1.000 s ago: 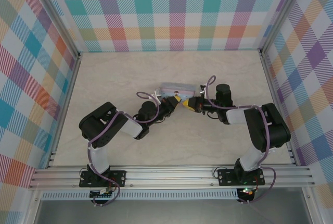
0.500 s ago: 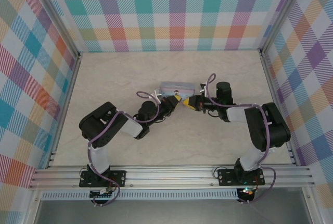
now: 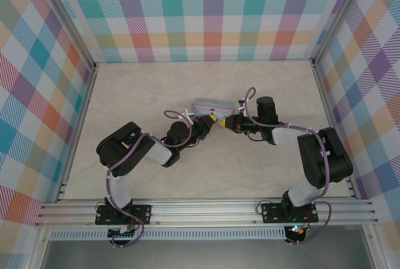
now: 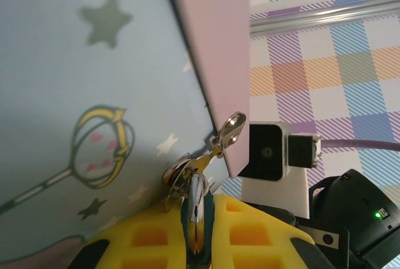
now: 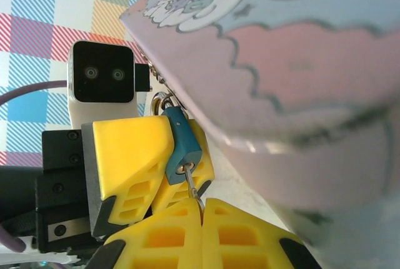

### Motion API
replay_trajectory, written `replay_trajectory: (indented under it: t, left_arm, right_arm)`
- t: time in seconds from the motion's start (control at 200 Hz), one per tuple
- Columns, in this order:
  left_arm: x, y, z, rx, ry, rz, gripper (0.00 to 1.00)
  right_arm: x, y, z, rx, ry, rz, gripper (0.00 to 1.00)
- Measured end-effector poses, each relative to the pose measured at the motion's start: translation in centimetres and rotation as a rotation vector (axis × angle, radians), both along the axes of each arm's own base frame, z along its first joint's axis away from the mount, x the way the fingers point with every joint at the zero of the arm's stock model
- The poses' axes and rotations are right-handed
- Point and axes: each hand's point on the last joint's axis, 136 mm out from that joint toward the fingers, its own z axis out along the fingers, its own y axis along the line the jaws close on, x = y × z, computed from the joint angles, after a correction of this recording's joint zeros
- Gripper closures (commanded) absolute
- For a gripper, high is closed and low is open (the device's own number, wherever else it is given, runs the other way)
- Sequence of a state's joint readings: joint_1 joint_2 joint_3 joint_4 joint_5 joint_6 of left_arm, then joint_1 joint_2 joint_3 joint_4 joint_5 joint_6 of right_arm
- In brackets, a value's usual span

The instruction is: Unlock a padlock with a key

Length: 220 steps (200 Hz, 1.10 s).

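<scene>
The small blue padlock (image 5: 183, 144) hangs from the hasp (image 4: 231, 128) of a pale-blue cartoon-printed tin (image 3: 210, 106). My left gripper (image 4: 199, 213) is shut on the padlock (image 4: 199, 231) body, its yellow fingers (image 5: 131, 153) clamping both sides. The thin metal key (image 5: 194, 184) sits in the keyhole at the padlock's bottom end. My right gripper (image 5: 203, 209) is shut on the key's head, its tips pressed together just below the padlock. In the top view the left gripper (image 3: 212, 121) and right gripper (image 3: 229, 122) meet nose to nose at the tin's near edge.
The tin stands in the middle of the light table (image 3: 156, 87), tight against both grippers. Plaid walls (image 3: 212, 12) close in the back and sides. A metal rail (image 3: 206, 209) runs along the near edge by the arm bases.
The right gripper has turned slightly in place. Both grips are unchanged and the left arm has stayed put.
</scene>
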State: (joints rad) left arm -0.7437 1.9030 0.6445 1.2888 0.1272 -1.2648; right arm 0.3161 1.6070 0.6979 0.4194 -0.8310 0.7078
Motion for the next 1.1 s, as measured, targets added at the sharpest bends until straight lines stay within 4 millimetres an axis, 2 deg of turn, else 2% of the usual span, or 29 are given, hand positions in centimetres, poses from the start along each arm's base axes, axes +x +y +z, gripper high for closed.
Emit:
replay_trajectory:
  t: [0.285, 0.725, 1.1]
  left_arm:
    - [0.0, 0.0, -0.1, 0.002, 0.001, -0.003, 1.00]
    - [0.0, 0.0, 0.5, 0.016, -0.049, -0.009, 1.00]
    - [-1.3, 0.2, 0.5, 0.021, -0.066, -0.084, 1.00]
  right_arm:
    - [0.0, 0.0, 0.1, 0.004, -0.007, 0.004, 0.99]
    - [0.3, 0.1, 0.7, 0.145, 0.217, -0.006, 0.99]
    - [-0.5, -0.5, 0.7, 0.141, 0.192, 0.019, 1.00]
